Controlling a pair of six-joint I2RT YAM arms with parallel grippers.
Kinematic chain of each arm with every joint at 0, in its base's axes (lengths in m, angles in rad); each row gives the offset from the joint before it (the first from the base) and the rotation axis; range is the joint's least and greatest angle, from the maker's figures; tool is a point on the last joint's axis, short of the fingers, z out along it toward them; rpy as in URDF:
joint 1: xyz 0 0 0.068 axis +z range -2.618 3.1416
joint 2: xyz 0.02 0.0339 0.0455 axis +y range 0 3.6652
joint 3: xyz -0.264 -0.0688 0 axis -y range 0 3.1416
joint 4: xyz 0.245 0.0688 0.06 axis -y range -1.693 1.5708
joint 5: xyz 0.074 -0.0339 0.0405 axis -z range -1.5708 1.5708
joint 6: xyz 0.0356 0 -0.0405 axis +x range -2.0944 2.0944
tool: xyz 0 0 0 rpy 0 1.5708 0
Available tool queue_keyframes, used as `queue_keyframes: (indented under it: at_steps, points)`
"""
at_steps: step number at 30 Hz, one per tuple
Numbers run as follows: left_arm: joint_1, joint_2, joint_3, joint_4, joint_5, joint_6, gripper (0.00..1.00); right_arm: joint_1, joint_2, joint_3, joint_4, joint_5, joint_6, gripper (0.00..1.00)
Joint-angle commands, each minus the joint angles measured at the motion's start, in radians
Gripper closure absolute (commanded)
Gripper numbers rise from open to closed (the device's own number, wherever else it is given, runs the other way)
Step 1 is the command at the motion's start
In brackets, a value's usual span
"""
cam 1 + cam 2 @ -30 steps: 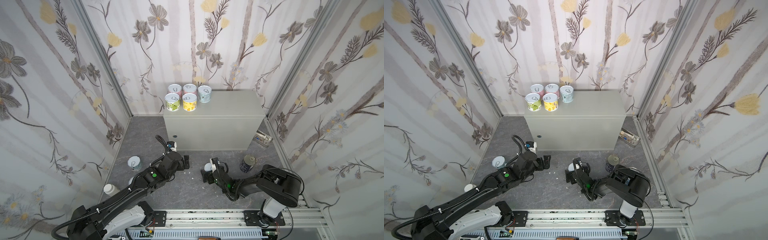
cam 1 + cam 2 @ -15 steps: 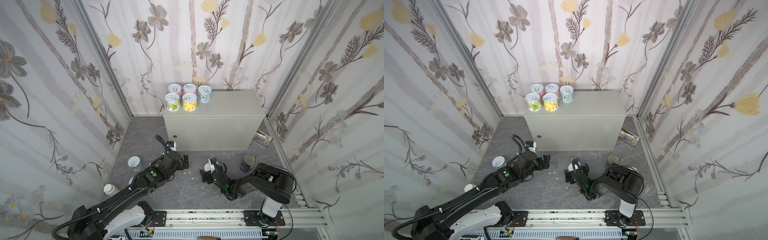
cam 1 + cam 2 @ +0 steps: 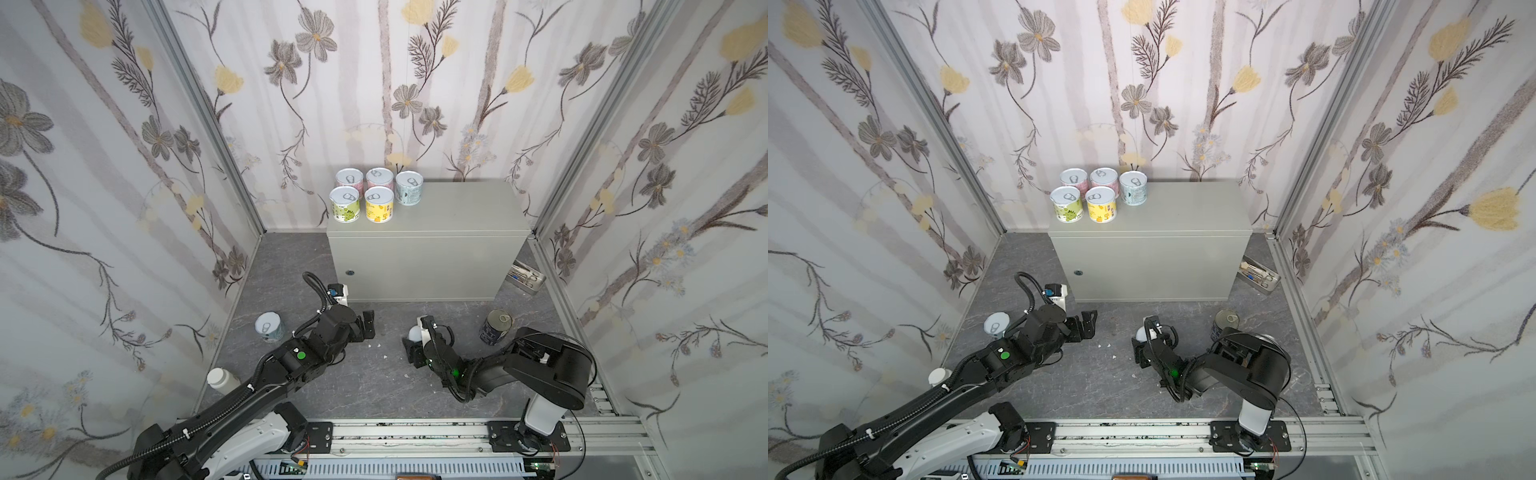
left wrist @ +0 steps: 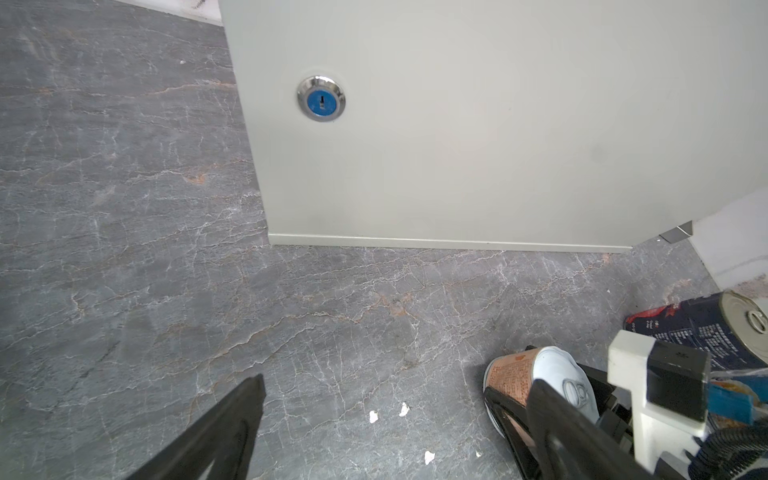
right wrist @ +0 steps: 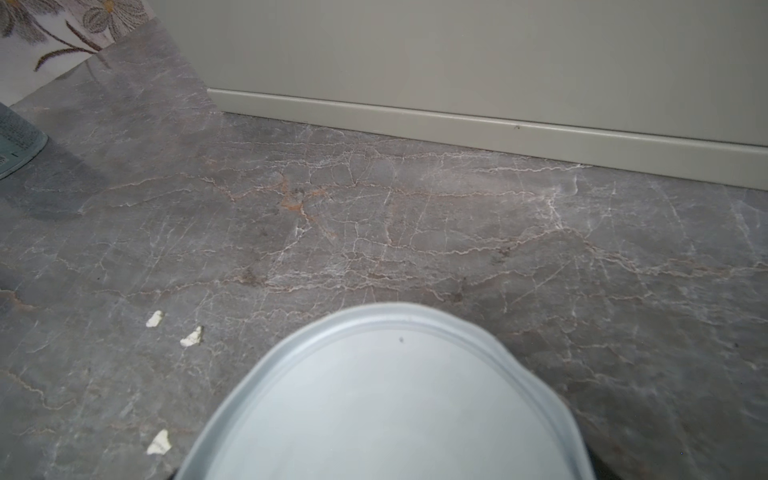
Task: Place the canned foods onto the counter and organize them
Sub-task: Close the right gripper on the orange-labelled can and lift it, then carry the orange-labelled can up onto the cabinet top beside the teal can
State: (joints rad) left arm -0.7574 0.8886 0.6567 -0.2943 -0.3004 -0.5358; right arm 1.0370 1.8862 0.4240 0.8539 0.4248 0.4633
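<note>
Five short cans (image 3: 376, 195) already stand on the counter (image 3: 457, 212), well ahead of and above both grippers. The step in hand looks like a pickup. The right gripper (image 3: 415, 338) straddles an orange-labelled can (image 4: 515, 374) on the floor, though I cannot tell whether its jaws press it. The left gripper (image 3: 369, 326), near beside it, hangs spread wide and empty. Next it needs a firm hold, a clean lift, and a carry up beside the others.

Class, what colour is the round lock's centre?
Blue; the lock shows best in the left wrist view.
</note>
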Motion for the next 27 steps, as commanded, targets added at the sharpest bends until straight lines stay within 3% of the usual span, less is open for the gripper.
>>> queue_keyframes:
  at_steps: [1,7,17,27]
  points:
    - [0.001,-0.022,-0.005,-0.007,0.006,-0.021,0.0,0.011,-0.036,0.002,0.01,0.034,0.007,0.31]
    - [0.001,-0.064,-0.012,-0.046,0.011,-0.032,0.0,0.023,-0.172,0.008,-0.124,0.038,0.013,0.31]
    - [0.002,-0.148,-0.064,-0.083,0.006,-0.067,0.0,0.032,-0.545,0.077,-0.51,-0.004,-0.012,0.29]
    - [0.001,-0.144,-0.073,-0.083,0.006,-0.06,0.0,-0.019,-0.796,0.302,-0.84,-0.051,-0.12,0.34]
